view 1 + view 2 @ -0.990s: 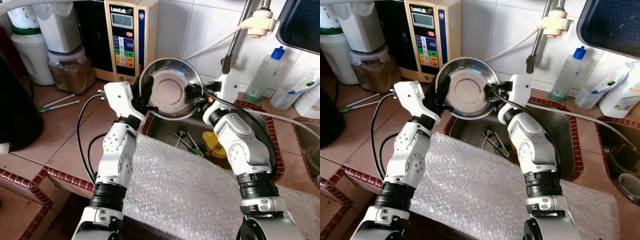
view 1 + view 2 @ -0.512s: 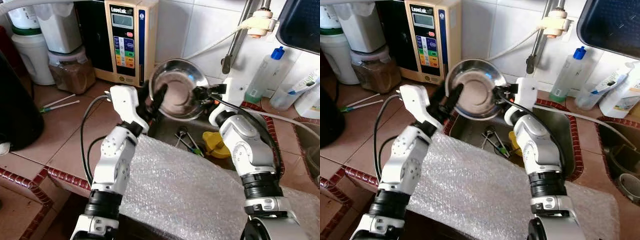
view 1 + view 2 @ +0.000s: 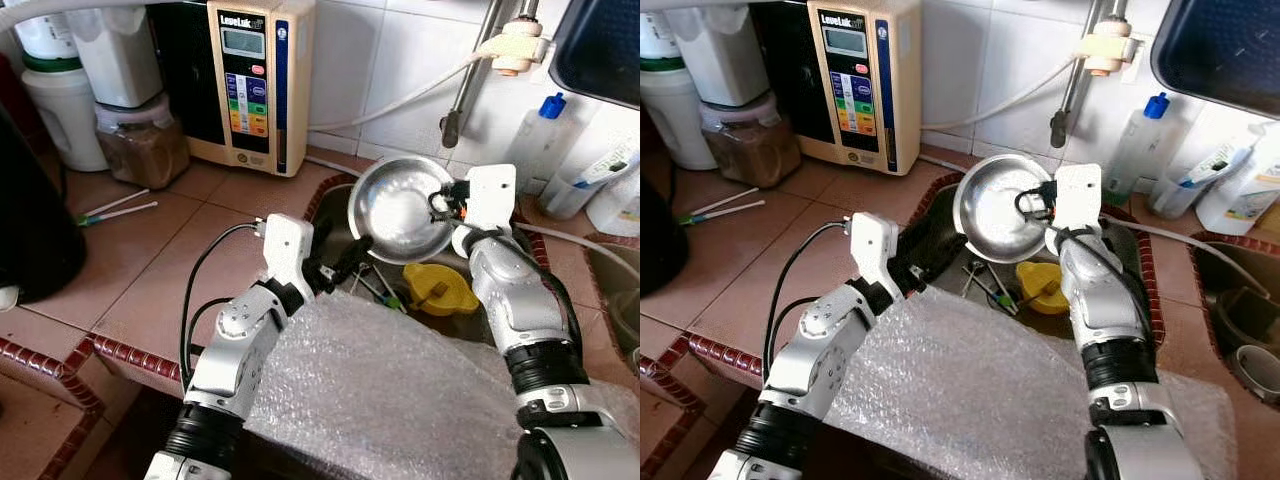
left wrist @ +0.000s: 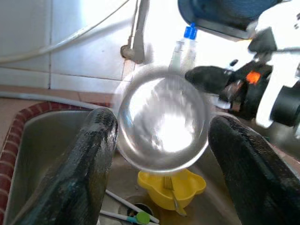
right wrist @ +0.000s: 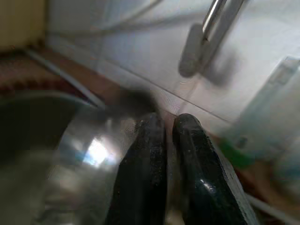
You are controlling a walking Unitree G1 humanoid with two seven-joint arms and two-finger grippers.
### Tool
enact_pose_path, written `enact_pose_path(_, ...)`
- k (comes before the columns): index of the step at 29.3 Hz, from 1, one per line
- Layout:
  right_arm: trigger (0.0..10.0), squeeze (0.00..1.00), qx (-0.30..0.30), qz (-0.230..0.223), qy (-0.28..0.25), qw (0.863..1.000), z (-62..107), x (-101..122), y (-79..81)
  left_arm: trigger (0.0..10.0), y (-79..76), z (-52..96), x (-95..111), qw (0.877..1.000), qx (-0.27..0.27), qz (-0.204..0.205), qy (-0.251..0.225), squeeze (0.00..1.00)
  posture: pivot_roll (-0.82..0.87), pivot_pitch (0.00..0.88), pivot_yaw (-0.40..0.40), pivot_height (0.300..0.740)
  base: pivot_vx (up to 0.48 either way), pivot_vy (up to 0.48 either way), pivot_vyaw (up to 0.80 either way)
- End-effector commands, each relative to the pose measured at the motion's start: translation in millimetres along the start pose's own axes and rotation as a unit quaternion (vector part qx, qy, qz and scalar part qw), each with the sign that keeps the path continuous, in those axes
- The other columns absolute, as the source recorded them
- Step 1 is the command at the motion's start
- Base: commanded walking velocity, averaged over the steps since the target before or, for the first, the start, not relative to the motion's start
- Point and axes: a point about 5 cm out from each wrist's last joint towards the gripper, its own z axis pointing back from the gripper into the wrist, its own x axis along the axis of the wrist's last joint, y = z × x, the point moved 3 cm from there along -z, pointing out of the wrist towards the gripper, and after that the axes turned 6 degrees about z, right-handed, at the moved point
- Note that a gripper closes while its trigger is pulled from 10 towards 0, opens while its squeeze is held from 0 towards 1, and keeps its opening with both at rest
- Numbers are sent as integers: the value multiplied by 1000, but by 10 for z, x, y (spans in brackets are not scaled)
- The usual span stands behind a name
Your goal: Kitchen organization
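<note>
Bowl [image 3: 402,208]: steel, now carried by the right hand [image 3: 441,200] alone, clenched on its rim above the sink [image 3: 940,225]. A second ago both hands held it nearer the water machine [image 3: 253,82]. Left hand [image 3: 335,268]: released, fingers spread, drawn back low (handover done, we judge).

Sink: holds a yellow cup [image 3: 438,290] and utensils.

Worktop [image 3: 150,250]: terracotta tile, bubble wrap [image 3: 980,400] over its near edge.

Wall: white tile, tap pipe [image 3: 1076,70], bottles [image 3: 1134,150].

I count one steel bowl [image 3: 403,208], one yellow funnel [image 3: 437,290], maybe two straws [image 3: 117,207], two grippers.
</note>
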Motion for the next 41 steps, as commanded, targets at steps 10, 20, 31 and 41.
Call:
enact_pose_path(10, 0, 0, -19, 31, 38, 999, 52, -334, -47, 10000, -55, 12, -21, 1000, -12, -13, 15, 1000, 61, 0, -39, 740, 0, 0, 0)
enact_pose_path(20, 0, 0, -5, 21, 46, 999, 50, -402, -7, 10000, -66, 12, -35, 1000, -14, -16, 21, 1000, 60, 0, -37, 740, 0, 0, 0)
enact_pose_path(31, 10000, 0, 29, 23, 63, 997, 68, -484, 116, 10000, -26, 71, -127, 998, -12, -36, 51, 1000, 62, 0, -39, 740, 0, 0, 0)
enact_pose_path(41, 10000, 1000, 22, -4, 53, 998, 97, -473, 112, 10000, 126, 184, -145, 996, 42, -60, 54, 1000, 59, 0, -40, 740, 0, 0, 0)
